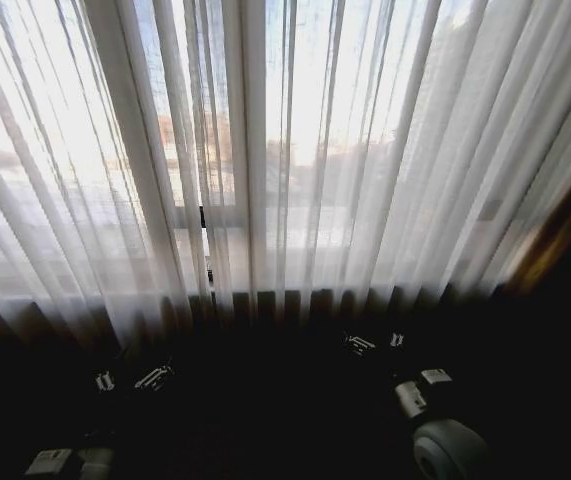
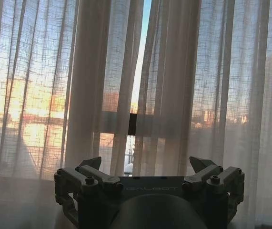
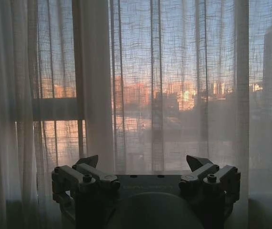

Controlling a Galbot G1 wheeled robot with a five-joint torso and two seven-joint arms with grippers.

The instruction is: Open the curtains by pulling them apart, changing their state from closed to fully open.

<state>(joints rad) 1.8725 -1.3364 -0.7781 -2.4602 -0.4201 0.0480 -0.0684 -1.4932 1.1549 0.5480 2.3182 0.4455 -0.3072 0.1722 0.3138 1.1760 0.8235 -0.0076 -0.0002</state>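
Observation:
The curtains hang shut across the window as a left panel and a right panel, both sheer white with long pleats. A thin slit shows between their inner edges in the left wrist view. My left gripper is low in the dark in front of the left panel, a short way from the cloth. It is open and faces the slit. My right gripper sits low before the right panel and is open with nothing in it. The fabric is just ahead of it.
Behind the cloth runs a dark window frame bar with a horizontal rail. A brown wooden edge slants down the right side. Below the curtain hem everything is dark, with my arm links at the bottom.

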